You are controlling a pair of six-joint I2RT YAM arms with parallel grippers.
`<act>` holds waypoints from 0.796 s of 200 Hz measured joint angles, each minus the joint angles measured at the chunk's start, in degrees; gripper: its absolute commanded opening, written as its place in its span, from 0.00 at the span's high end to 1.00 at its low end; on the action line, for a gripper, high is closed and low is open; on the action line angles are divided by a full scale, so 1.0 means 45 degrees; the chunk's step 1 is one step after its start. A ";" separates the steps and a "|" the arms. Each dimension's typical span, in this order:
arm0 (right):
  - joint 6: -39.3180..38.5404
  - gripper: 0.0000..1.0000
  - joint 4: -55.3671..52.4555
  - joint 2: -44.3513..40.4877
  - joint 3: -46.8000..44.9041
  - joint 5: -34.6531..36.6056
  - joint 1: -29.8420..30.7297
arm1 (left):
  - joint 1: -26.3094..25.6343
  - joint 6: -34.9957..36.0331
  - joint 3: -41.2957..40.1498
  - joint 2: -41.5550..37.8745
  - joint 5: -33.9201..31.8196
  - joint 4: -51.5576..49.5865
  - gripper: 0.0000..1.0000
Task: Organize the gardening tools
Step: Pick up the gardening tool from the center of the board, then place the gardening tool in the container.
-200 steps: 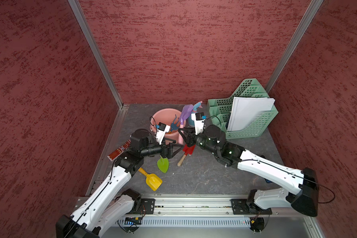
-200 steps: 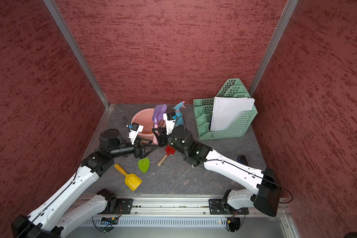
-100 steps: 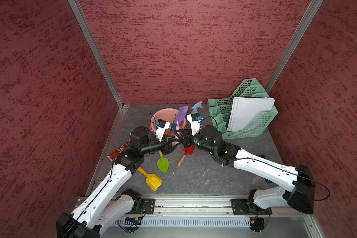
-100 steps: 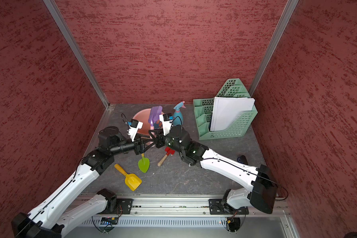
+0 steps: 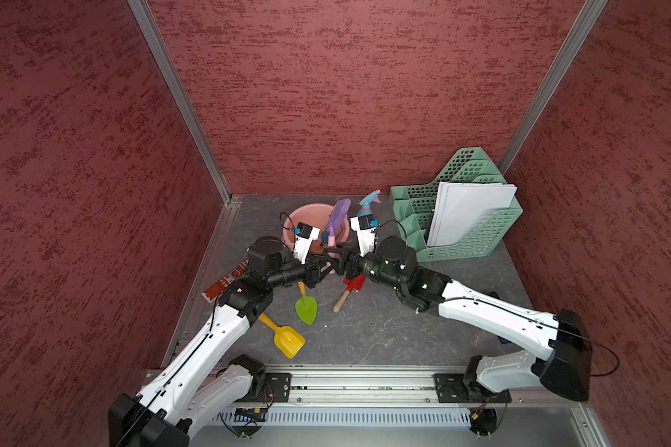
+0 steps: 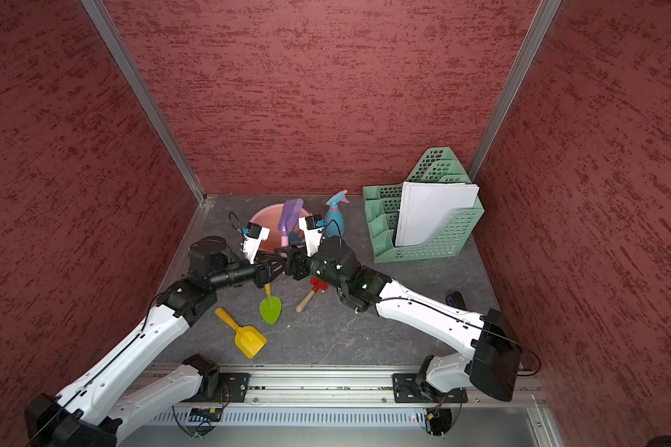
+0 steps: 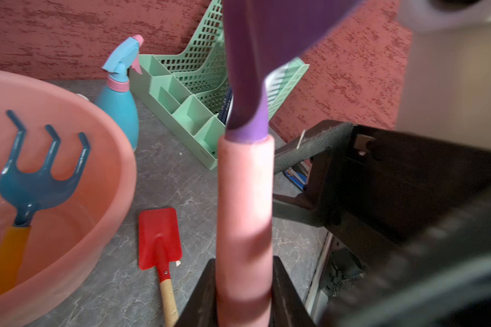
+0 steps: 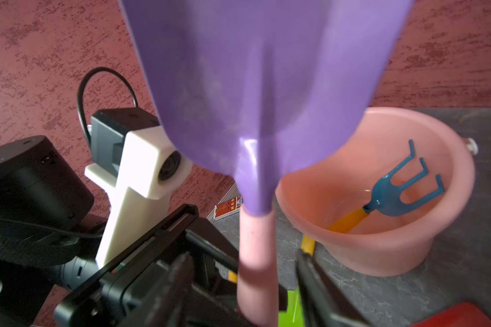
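The purple scoop was held upright above the grey worktop, blade uppermost, with its pink handle clamped in the left tool. The right tool was placed around the same handle with its jaws apart, and a gap was shown on each side of the handle in the right wrist view. Both tools were pictured just in front of the pink bucket, which was stood near the back edge, toward the back left corner.

The blue three-tined fork was seen inside the bucket, its tines leaned against the wall and its orange handle pointed down. The light-blue spray bottle was stood upright near the back edge, between the bucket and the green file rack. The rack was set in the back right corner and loaded with white papers.

Three tools were left flat on the worktop. The green trowel and the red scoop were laid side by side near the middle. The yellow scoop was laid closer to the front edge. A brown-red packet was seen along the left edge, partly covered by the left arm.
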 measured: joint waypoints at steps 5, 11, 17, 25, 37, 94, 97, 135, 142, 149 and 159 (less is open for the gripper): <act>-0.0039 0.14 0.0010 -0.0160 -0.0175 0.0141 0.0000 | 0.0078 0.0068 0.0000 0.0058 -0.0121 0.0010 1.00; -0.0092 0.11 0.0005 -0.0350 -0.0345 0.0291 0.0005 | 0.0185 0.0151 0.0000 0.0136 -0.0282 0.0010 1.00; -0.0151 0.08 -0.0019 -0.0544 -0.0491 0.0481 0.0010 | 0.0345 0.0228 0.0000 0.0238 -0.0423 0.0039 1.00; -0.0287 0.05 -0.0073 -0.0811 -0.0627 0.0709 0.0010 | 0.0588 0.0330 0.0005 0.0389 -0.0622 0.0131 1.00; -0.0427 0.02 -0.0151 -0.1132 -0.0690 0.1001 0.0010 | 0.1054 0.0491 0.0010 0.0729 -0.0962 0.0432 1.00; -0.0753 0.02 -0.0374 -0.1409 -0.1035 0.1603 0.0010 | 0.1841 0.1486 0.0699 0.3774 -0.2667 0.3254 1.00; -0.0753 0.02 -0.0393 -0.1394 -0.1069 0.1622 0.0010 | 0.1841 0.1549 0.0724 0.3944 -0.2739 0.3419 1.00; -0.0879 0.02 -0.0651 -0.1146 -0.1239 0.1787 0.0010 | 0.1841 0.2069 0.0758 0.5634 -0.3478 0.5173 1.00; -0.0933 0.02 -0.0656 -0.1127 -0.1239 0.1826 0.0010 | 0.1841 0.2132 0.0748 0.5809 -0.3628 0.5406 1.00; -0.0976 0.02 -0.0656 -0.1107 -0.1239 0.1870 0.0010 | 0.1841 0.2200 0.0733 0.5926 -0.3735 0.5620 1.00; -0.1020 0.02 -0.0656 -0.1073 -0.1239 0.1933 0.0010 | 0.1841 0.2273 0.0729 0.6067 -0.3905 0.5897 0.96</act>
